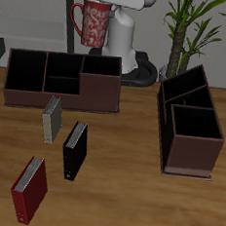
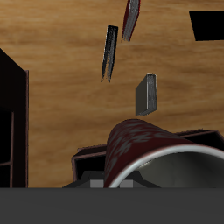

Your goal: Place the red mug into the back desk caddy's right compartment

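end effector (image 1: 99, 8) grips the red mug (image 1: 93, 25) above the back desk caddy (image 1: 62, 92).

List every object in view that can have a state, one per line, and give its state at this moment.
Red floral ceramic mug: lifted, held above the caddy.
End effector: shut on the mug.
Back dark maroon desk caddy: sections appear empty.
Second maroon caddy, end-on: appears empty.
Grey book: standing.
Black book: standing.
Red book: standing.

White glossy arm link (image 1: 132, 1) with rounded casing, light grey cylindrical lower arm column beneath, dark round base (image 1: 141, 67), grey gripper body (image 2: 112, 206) seen close, blurred.
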